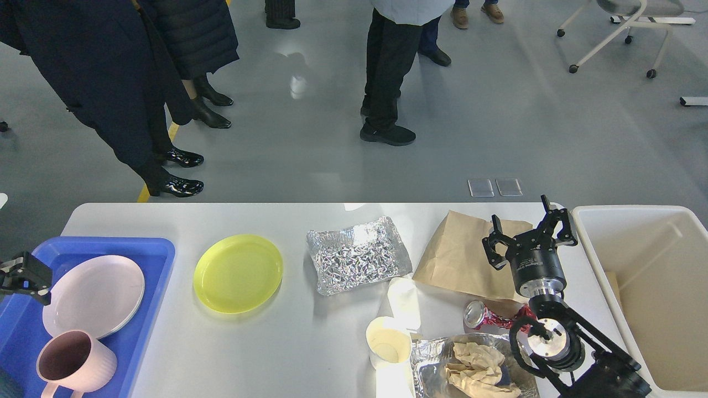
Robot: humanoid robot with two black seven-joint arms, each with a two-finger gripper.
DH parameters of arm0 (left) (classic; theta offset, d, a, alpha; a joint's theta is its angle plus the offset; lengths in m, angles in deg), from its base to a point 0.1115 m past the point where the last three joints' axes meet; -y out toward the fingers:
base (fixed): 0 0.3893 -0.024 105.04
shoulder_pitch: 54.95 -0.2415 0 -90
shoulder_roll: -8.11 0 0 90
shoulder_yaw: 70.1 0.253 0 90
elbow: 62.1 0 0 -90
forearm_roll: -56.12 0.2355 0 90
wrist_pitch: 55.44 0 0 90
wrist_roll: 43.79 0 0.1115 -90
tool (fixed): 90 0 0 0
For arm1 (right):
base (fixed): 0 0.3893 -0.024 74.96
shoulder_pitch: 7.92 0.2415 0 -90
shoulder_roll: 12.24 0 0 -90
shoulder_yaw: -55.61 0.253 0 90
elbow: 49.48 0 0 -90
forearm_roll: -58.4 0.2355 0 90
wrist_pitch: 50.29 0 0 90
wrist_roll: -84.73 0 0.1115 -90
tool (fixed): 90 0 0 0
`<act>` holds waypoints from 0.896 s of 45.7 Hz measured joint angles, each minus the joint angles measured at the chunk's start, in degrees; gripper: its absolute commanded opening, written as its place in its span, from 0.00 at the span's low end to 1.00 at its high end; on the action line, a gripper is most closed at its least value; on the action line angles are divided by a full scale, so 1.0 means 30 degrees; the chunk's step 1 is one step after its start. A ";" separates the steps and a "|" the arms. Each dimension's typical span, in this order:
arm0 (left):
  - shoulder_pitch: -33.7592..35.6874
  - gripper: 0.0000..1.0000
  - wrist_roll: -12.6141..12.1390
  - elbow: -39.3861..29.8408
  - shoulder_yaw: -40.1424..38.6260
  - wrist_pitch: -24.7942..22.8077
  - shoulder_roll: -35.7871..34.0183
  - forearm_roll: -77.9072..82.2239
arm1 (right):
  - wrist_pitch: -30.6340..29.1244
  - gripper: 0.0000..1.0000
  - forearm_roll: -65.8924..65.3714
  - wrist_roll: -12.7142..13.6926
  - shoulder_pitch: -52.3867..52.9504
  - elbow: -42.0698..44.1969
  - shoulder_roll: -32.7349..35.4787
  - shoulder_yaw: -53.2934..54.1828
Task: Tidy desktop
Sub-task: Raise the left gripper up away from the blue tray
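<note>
Nearest: pink mug (pixel 74 362) and pale plate (pixel 94 296) in blue tray (pixel 149 309) at counter's left end. Front right: foil tray holding crumpled paper (pixel 478 367), paper cup (pixel 389 341), crushed can (pixel 484 315). White counter (pixel 298 342) spans the view, wide. Mid: yellow plate (pixel 238 272), foil tray (pixel 358 254), brown paper bag (pixel 462 257). Right gripper (pixel 528 224) hovers over the bag's right edge, fingers apart, empty. Left gripper (pixel 22 275) at left edge over the blue tray; fingers' state — cannot tell. Cream bin (pixel 664 287) at right end. People standing beyond.
</note>
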 measured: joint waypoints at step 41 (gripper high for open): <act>1.5025 0.93 -0.2133 -0.9565 0.2519 -0.0755 1.1885 -1.1924 | 0.0000 1.00 0.0000 0.0000 0.0001 0.0000 0.0000 0.0001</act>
